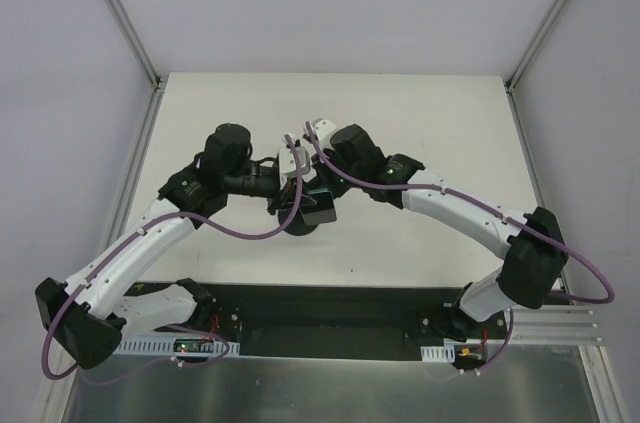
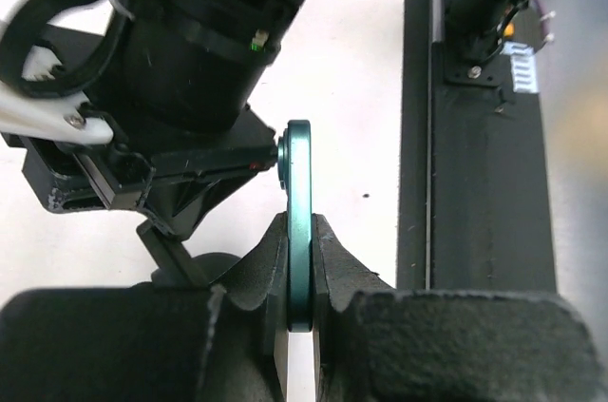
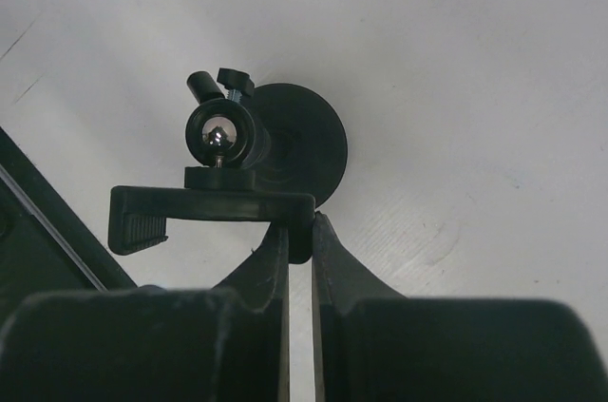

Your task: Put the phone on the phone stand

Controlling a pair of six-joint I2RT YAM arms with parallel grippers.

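The phone (image 2: 298, 174) shows edge-on in the left wrist view as a thin slab with a teal rim. My left gripper (image 2: 299, 223) is shut on its lower end and holds it upright. The black phone stand (image 3: 302, 141) stands on the white table, with its disc base, ball joint and cradle bar visible. My right gripper (image 3: 299, 223) is shut on the right end of the cradle bar (image 3: 209, 206). In the top view both grippers meet at the table's middle: left (image 1: 287, 199), right (image 1: 310, 193), with the dark phone (image 1: 320, 209) just above the stand (image 1: 299, 224).
A black mounting rail (image 1: 330, 315) runs along the near table edge and also shows in the left wrist view (image 2: 475, 183). Purple cables loop off both arms. Metal frame posts (image 1: 120, 13) stand at the back corners.
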